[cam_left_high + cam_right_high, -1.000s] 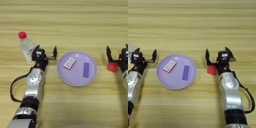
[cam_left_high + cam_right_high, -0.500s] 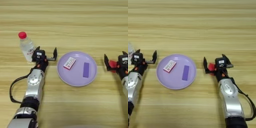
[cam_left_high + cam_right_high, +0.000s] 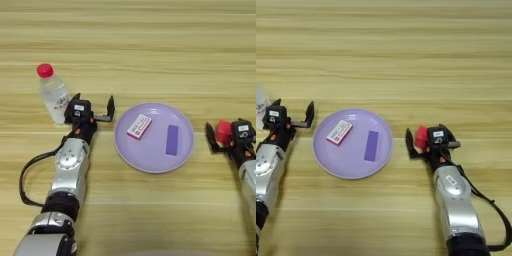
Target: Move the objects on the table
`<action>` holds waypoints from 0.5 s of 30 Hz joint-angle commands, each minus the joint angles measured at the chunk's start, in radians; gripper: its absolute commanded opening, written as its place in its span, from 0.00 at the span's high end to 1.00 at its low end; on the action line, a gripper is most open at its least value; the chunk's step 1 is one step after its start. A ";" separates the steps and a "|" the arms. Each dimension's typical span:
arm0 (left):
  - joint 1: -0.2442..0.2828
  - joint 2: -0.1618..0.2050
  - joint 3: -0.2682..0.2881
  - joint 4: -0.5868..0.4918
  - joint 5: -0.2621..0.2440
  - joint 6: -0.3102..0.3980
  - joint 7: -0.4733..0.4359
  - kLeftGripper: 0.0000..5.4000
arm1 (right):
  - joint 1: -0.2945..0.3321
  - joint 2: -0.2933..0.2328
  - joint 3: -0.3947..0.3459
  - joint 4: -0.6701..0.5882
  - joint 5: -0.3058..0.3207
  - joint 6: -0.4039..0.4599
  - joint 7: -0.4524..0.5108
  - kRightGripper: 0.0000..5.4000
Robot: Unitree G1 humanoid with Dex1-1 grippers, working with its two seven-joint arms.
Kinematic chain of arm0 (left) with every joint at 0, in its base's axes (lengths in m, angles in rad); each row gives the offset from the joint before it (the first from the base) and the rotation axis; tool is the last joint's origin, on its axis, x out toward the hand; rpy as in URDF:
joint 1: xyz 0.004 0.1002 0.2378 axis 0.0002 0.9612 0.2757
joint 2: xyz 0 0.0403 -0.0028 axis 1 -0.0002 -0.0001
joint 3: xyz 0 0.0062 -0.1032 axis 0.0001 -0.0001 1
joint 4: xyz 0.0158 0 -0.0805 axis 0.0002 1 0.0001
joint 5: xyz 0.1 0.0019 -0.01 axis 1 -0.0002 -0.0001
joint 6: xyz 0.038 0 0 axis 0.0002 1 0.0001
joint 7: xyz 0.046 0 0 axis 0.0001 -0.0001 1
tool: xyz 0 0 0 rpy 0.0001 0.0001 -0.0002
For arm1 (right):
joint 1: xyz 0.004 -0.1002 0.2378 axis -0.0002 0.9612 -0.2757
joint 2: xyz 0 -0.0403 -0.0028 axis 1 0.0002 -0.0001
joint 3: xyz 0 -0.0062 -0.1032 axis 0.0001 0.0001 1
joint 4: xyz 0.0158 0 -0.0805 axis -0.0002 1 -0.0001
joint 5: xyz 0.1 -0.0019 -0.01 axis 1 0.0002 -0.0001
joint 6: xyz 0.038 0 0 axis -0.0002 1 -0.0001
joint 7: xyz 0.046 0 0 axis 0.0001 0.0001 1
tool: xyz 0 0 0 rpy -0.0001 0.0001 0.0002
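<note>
1. Table (image 3: 150,45): fills the frame.
2. Lilac plate (image 3: 152,160), centre, carries white box (image 3: 139,126) and purple strip (image 3: 171,139).
3. Bottle (image 3: 52,95), upright, left.
4. Left gripper (image 3: 92,107): fingers released, beside bottle.
5. Right gripper (image 3: 431,142): fingers spread around red cube (image 3: 421,137), centre-right.

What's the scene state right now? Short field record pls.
surface: wooden table
plate: round lilac plate, centre of table
on plate: white box with red print on its left half; flat purple strip on its right half
bottle: clear bottle, red cap, upright, left of plate
red cube: right of plate, between right pincer's fingers
left pincer: open, between bottle and plate, holding nothing
right pincer: fingers around the cube, open
</note>
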 commanded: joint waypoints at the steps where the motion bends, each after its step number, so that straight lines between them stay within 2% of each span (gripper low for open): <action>1: -0.015 0.000 0.001 0.025 0.006 -0.017 0.009 0.00 | 0.015 0.016 0.021 0.032 0.001 0.011 0.016 0.18; 15: -0.022 -0.001 0.002 0.046 0.004 -0.032 0.012 0.00 | 0.014 0.019 0.018 0.016 0.031 0.018 0.048 0.49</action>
